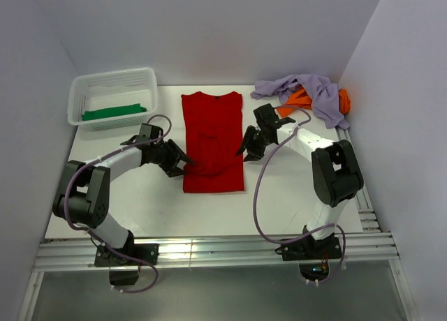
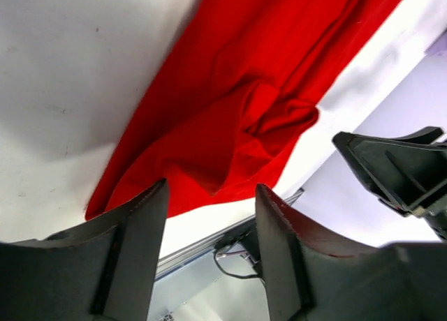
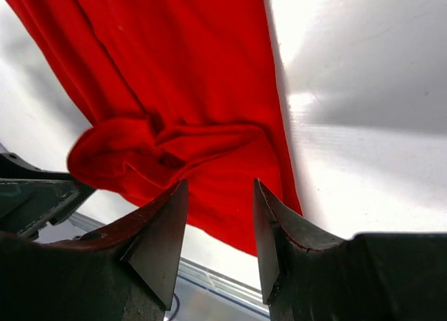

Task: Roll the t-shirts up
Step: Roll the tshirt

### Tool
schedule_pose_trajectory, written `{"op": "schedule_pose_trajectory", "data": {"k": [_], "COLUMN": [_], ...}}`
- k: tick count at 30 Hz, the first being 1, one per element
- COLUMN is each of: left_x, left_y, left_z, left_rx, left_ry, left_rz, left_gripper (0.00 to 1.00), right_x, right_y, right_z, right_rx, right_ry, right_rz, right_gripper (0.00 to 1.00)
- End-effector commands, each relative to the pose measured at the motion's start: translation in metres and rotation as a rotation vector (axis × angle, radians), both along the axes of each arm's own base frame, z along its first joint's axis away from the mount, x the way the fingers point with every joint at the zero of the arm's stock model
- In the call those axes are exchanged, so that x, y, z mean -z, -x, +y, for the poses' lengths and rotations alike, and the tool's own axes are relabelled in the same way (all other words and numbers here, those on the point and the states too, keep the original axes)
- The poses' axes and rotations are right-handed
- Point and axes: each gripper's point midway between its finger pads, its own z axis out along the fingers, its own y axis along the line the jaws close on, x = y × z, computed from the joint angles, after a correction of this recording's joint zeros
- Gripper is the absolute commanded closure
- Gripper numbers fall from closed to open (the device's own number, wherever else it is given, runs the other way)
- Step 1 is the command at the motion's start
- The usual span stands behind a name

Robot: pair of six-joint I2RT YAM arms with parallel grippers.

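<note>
A bright red t-shirt [image 1: 212,125] lies flat in the middle of the table, folded into a long strip, with a bunched hump near its near end. It also shows in the left wrist view [image 2: 230,118] and the right wrist view [image 3: 181,98]. My left gripper [image 1: 183,162] is open and empty at the shirt's left edge [image 2: 211,195]. My right gripper [image 1: 246,145] is open and empty at the shirt's right edge [image 3: 220,195]. A green t-shirt [image 1: 114,112] lies in the basket. Lavender [image 1: 307,89] and orange [image 1: 299,98] t-shirts are heaped at the back right.
A white lattice basket [image 1: 112,80] stands at the back left. White walls close in the table on three sides. A metal rail [image 1: 209,250] runs along the near edge. The other arm's gripper shows in each wrist view [image 2: 398,171].
</note>
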Motion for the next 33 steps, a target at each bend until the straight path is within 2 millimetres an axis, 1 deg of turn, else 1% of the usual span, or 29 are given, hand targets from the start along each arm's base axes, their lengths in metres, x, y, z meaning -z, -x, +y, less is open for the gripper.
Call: {"op": "schedule_pose_trajectory", "data": {"k": [1,2,3,4,5,6,7,8,10,11,12,13,17,18,19,20,21,22,23,24,25,26,27,28,29,30,31,32,33], "left_x": [-0.030,-0.037,-0.041,-0.047,-0.050,-0.052,-0.051,-0.054,-0.051,-0.053,-0.053,-0.051,-0.052,-0.051,-0.058,-0.058,-0.054,-0.064,-0.064,-0.063,-0.066,-0.068,-0.069,-0.072,-0.073,-0.072,-0.071,-0.069,-0.065], "left_y": [-0.018,-0.022,-0.023,-0.026,-0.028,-0.030,-0.030,-0.034,-0.037,-0.043,-0.047,-0.053,-0.064,-0.063,-0.064,-0.067,-0.059,-0.062,-0.060,-0.060,-0.054,-0.051,-0.048,-0.040,-0.035,-0.029,-0.016,-0.009,-0.002], "left_z": [-0.007,-0.008,-0.007,-0.005,-0.004,-0.003,0.000,0.001,0.000,-0.002,-0.003,-0.006,-0.013,-0.012,-0.010,-0.004,0.001,0.006,0.011,0.018,0.026,0.031,0.034,0.039,0.042,0.045,0.047,0.048,0.049], "left_rx": [-0.009,-0.003,-0.002,-0.001,0.001,0.005,0.015,0.017,0.024,0.024,0.020,0.023,0.020,0.014,0.017,0.000,0.016,0.013,0.014,0.005,0.016,0.016,0.022,0.032,0.035,0.043,0.048,0.054,0.062], "left_ry": [0.083,0.086,0.090,0.092,0.091,0.087,0.075,0.075,0.091,0.105,0.113,0.123,0.166,0.156,0.137,0.090,0.047,0.024,-0.004,-0.043,-0.076,-0.097,-0.114,-0.135,-0.144,-0.159,-0.161,-0.160,-0.159], "left_rz": [-0.069,-0.088,-0.099,-0.121,-0.130,-0.136,-0.138,-0.154,-0.148,-0.161,-0.164,-0.154,-0.138,-0.123,-0.143,-0.154,-0.128,-0.154,-0.156,-0.157,-0.163,-0.164,-0.172,-0.187,-0.189,-0.193,-0.194,-0.190,-0.184], "left_gripper": [0.41,0.40,0.36,0.35,0.34,0.32,0.32,0.32,0.32,0.32,0.32,0.32,0.33,0.34,0.34,0.34,0.34,0.34,0.34,0.34,0.35,0.34,0.35,0.35,0.35,0.36,0.36,0.36,0.38], "right_x": [-0.033,-0.031,-0.033,-0.044,-0.039,-0.039,-0.044,-0.033,-0.033,-0.020,-0.020,-0.010,-0.006,-0.009,-0.012,-0.015,-0.020,-0.028,-0.033,-0.035,-0.045,-0.048,-0.043,-0.051,-0.052,-0.042,-0.047,-0.046,-0.037], "right_y": [-0.014,-0.008,-0.006,-0.003,0.008,0.013,0.018,0.030,0.041,0.053,0.057,0.066,0.077,0.078,0.077,0.077,0.075,0.072,0.071,0.069,0.064,0.065,0.063,0.058,0.057,0.063,0.059,0.059,0.060], "right_z": [0.001,-0.002,-0.003,-0.005,-0.005,-0.006,-0.006,-0.010,-0.010,-0.014,-0.014,-0.015,-0.012,-0.011,-0.010,-0.008,-0.006,0.000,0.005,0.009,0.017,0.026,0.033,0.042,0.050,0.064,0.075,0.083,0.091], "right_rx": [0.032,0.024,0.019,0.001,-0.020,-0.031,-0.047,-0.056,-0.075,-0.075,-0.078,-0.078,-0.081,-0.081,-0.085,-0.090,-0.092,-0.107,-0.118,-0.122,-0.139,-0.164,-0.173,-0.189,-0.205,-0.232,-0.247,-0.253,-0.254], "right_ry": [-0.046,-0.044,-0.043,-0.050,-0.059,-0.067,-0.077,-0.073,-0.092,-0.082,-0.090,-0.089,-0.119,-0.126,-0.130,-0.139,-0.152,-0.185,-0.204,-0.215,-0.241,-0.250,-0.243,-0.251,-0.255,-0.250,-0.262,-0.258,-0.255], "right_rz": [-0.112,-0.114,-0.126,-0.168,-0.155,-0.160,-0.185,-0.161,-0.177,-0.147,-0.151,-0.133,-0.135,-0.143,-0.146,-0.154,-0.164,-0.183,-0.194,-0.190,-0.210,-0.215,-0.196,-0.212,-0.207,-0.173,-0.189,-0.191,-0.166], "right_gripper": [0.51,0.51,0.51,0.51,0.50,0.51,0.51,0.51,0.51,0.50,0.47,0.46,0.46,0.46,0.47,0.48,0.49,0.53,0.55,0.59,0.68,0.75,0.84,0.96,1.00,1.00,1.00,1.00,1.00]}}
